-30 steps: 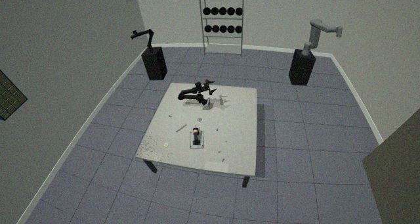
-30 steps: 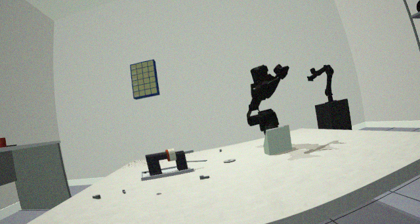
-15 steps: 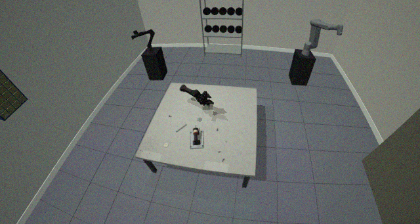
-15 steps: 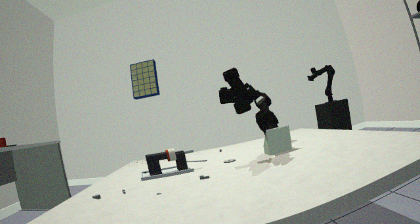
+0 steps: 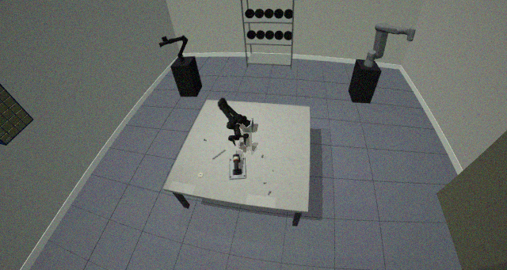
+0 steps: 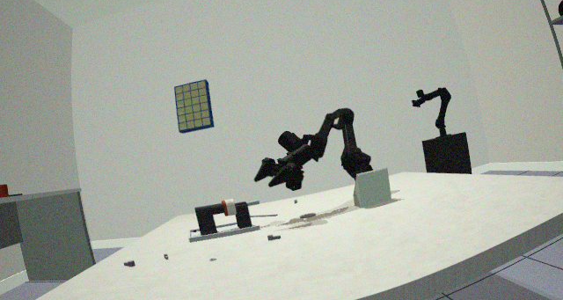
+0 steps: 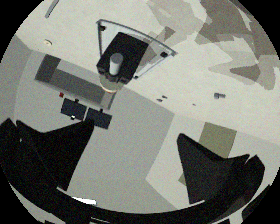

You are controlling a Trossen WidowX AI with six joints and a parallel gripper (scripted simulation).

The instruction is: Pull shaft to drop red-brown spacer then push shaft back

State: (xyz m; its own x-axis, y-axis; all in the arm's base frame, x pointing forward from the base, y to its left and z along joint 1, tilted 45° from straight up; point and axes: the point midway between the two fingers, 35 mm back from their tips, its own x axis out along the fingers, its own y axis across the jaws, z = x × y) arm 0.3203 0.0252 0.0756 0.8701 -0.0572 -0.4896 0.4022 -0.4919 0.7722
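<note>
Reaching in from 12 o'clock in the top view, the gripper [image 5: 240,144] [image 6: 262,182] [image 7: 136,131] hangs above the surface [image 5: 277,143] [image 6: 352,243] [image 7: 191,75], fingers wide apart with nothing between them. The shaft [image 6: 253,202] [image 7: 116,64] pokes out of the smaller support block [image 6: 243,215] [image 7: 128,45] toward 3 o'clock in the exterior view; its end sits near 7 o'clock from the fingertips there, not touched.

The red-brown spacer [image 6: 225,208] is up on the shaft, against the big housing block [image 6: 206,216] [image 5: 237,169], with the cream spacer [image 6: 230,207] on its 3 o'clock side. So no part of the job looks done: gripping the shaft, the short pull, the single drop, the full push home and the release are all left. Pulling too far would risk dropping the cream one too.

The shaft inside the housing is hidden, so its depth can't be read. In the wrist view the support block covers most of the spacers, and from the top they're too small to count surely. Whether cream is one spacer or several, I can't tell.
</note>
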